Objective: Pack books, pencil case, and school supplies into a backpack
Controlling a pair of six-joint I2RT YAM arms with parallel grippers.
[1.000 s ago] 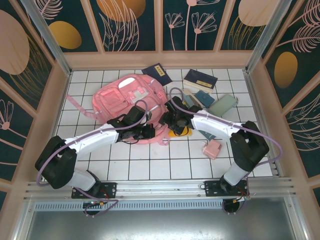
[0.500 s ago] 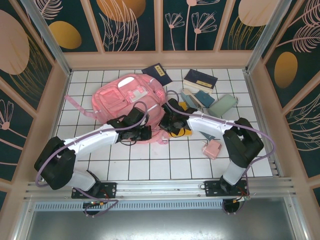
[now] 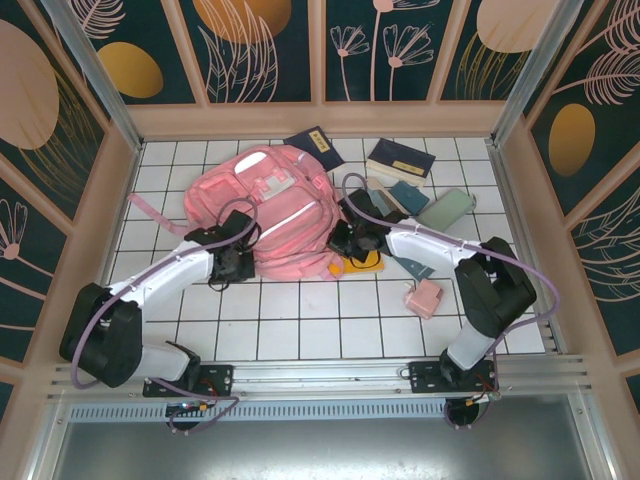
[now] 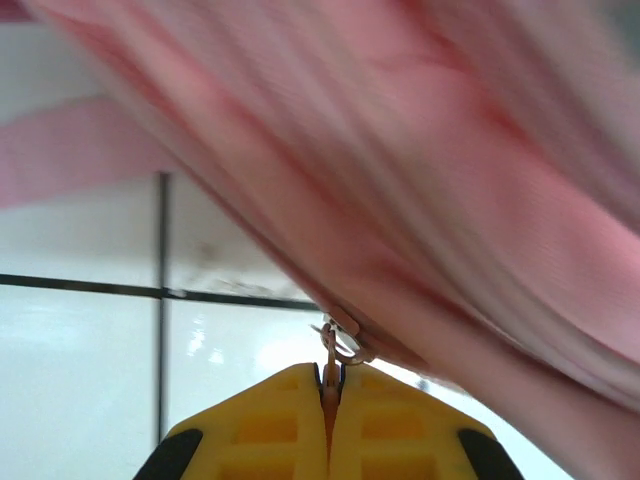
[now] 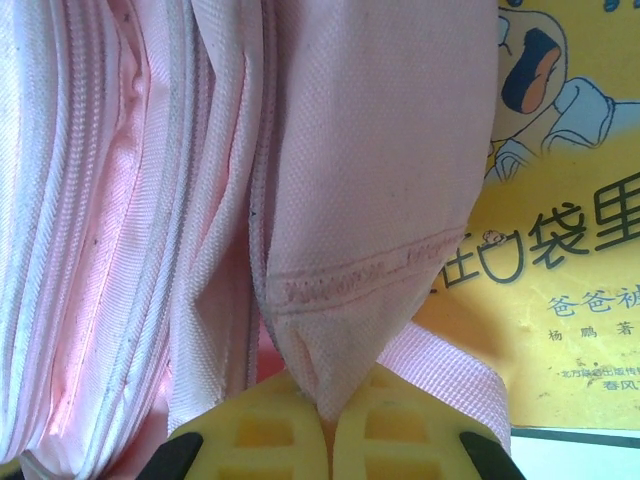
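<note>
Backpack [image 3: 272, 210] sits left of centre on the counter [image 3: 300, 325], with bare tiles at its 6 o'clock. Left tool [image 4: 330, 372] is pinched on the zipper pull [image 4: 338, 340] at the 7 o'clock hem. Right tool [image 5: 325, 400] is clamped on the fabric tab [image 5: 360, 200] at 4 o'clock (yellow book [image 5: 560, 200] underneath).

Backpack [image 3: 275, 210] left of supplies [image 3: 445, 210]; two books [image 3: 400, 158] behind.

The setting is a purpose-built robot test cell. Indicators: a white square-tiled tabletop [image 3: 300, 325] enclosed by dark navy wall panels with printed leaf motifs in pale wooden frames [image 3: 262, 50], and a grooved aluminium mounting rail [image 3: 320, 371] carrying black bolted arm bases [image 3: 445, 376].
</note>
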